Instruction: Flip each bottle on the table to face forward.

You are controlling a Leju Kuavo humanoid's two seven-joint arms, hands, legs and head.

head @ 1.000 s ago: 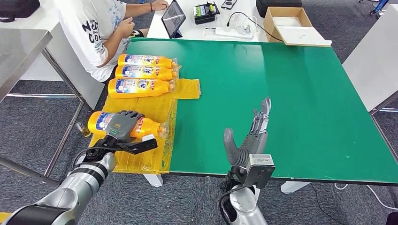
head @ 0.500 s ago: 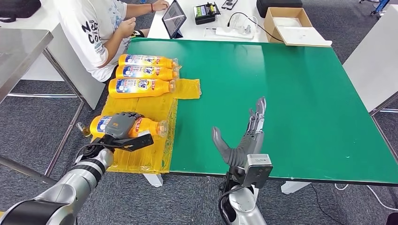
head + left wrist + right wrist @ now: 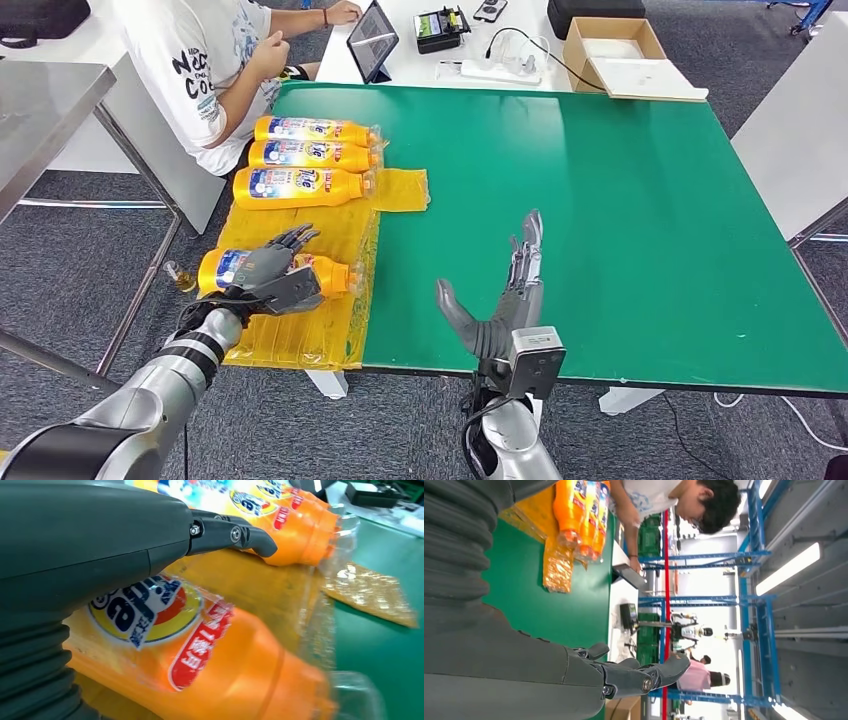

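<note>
Four orange bottles with blue-and-yellow labels lie on their sides on yellow plastic wrap at the left end of the green table. Three of them lie close together at the far left. The nearest bottle lies apart by the front edge, label up. My left hand rests over it with its fingers stretched out straight, not wrapped around it. My right hand hovers open over the table's front middle, fingers spread and empty.
A person in a white shirt sits at the far left corner beside the three bottles. A loose piece of yellow wrap lies right of them. A tablet, cables and a cardboard box sit on the white table behind.
My left hand has let go of the nearest bottle, and its fingers now stretch out over it. My right hand has drifted left and a little nearer.
</note>
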